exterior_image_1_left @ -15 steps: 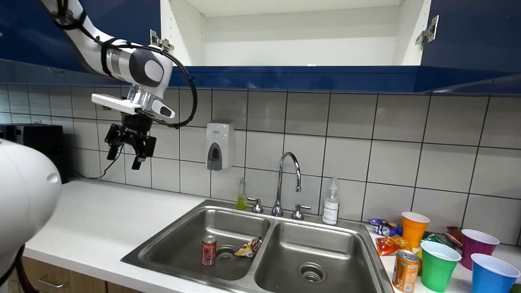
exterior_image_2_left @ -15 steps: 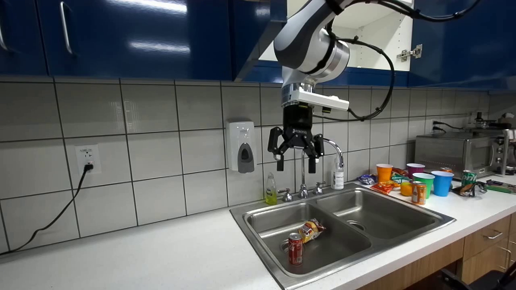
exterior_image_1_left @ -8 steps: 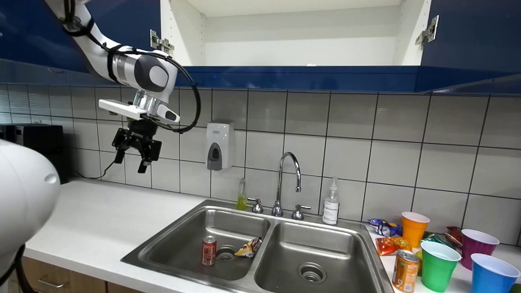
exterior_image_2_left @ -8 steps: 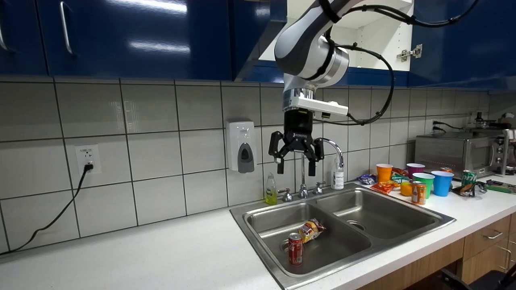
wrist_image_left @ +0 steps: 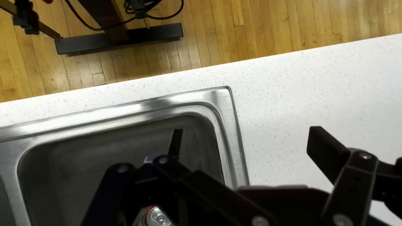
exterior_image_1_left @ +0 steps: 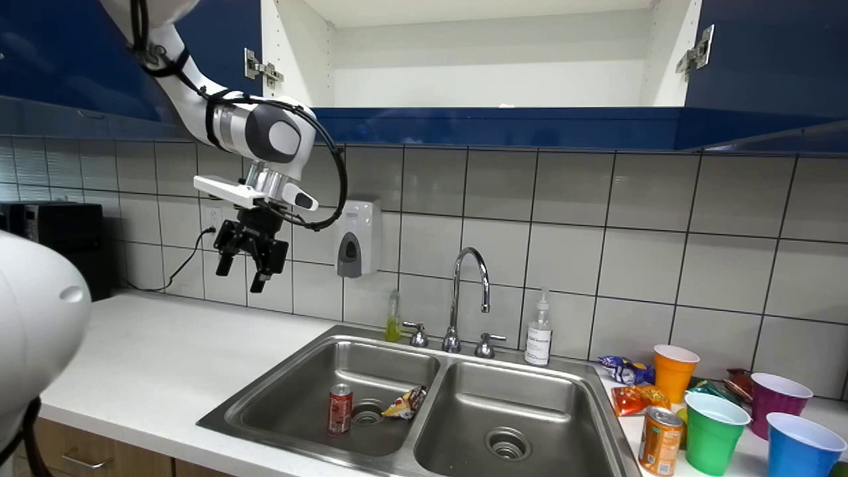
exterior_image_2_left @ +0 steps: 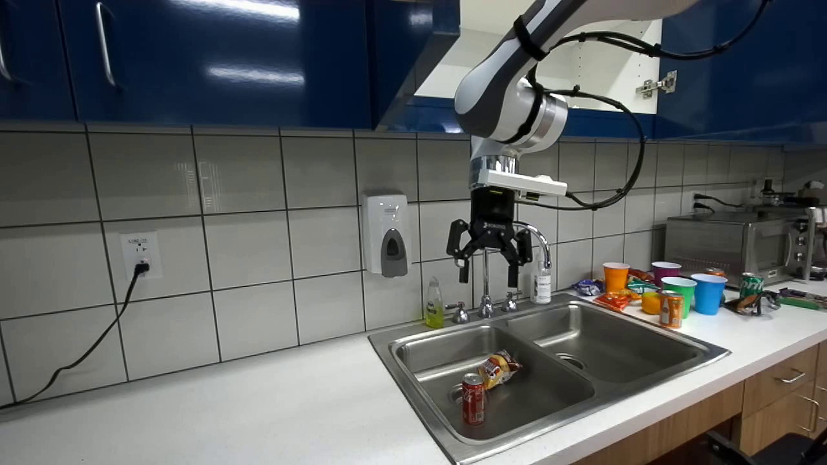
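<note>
Black fingers (exterior_image_2_left: 513,276) of your gripper (exterior_image_2_left: 488,276) stand spread, unclenched; well below them a red can (exterior_image_2_left: 473,402) stands upright in the sink (exterior_image_2_left: 418,395), near a snack bag (exterior_image_2_left: 499,370).

hand (exterior_image_2_left: 488,280) | lower | shifted rightward in both exterior views

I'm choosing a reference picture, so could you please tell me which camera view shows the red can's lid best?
The wrist view: it looks down on the lid, which shows largest there, though not whole. Both exterior views show the red can upright in the sink, its lid smaller and seen at a slant.
</note>
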Robot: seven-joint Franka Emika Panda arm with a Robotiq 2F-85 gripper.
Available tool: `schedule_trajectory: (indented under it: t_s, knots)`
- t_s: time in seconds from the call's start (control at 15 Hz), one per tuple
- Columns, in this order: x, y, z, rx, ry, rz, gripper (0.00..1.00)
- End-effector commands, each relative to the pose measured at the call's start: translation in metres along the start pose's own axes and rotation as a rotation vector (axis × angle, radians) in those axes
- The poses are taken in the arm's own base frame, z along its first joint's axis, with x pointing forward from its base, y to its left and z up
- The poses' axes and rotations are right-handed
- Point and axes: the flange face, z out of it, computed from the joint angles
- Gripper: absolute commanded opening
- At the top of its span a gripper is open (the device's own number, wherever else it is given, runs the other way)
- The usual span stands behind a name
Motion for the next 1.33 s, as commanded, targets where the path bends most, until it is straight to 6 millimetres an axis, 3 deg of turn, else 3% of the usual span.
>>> schedule_trajectory:
  t_s: [0.0,0.4,0.93,1.27]
  knots:
    - [0.012,0.022,-0.004,-0.007,0.014,0.033,1.00]
    - [0.027,0.049,0.003,-0.033,-0.010,0.033,1.00]
    - [0.042,0.066,0.029,-0.090,-0.048,-0.029,1.00]
    - [0.058,0.092,0.043,-0.098,-0.045,-0.029,1.00]
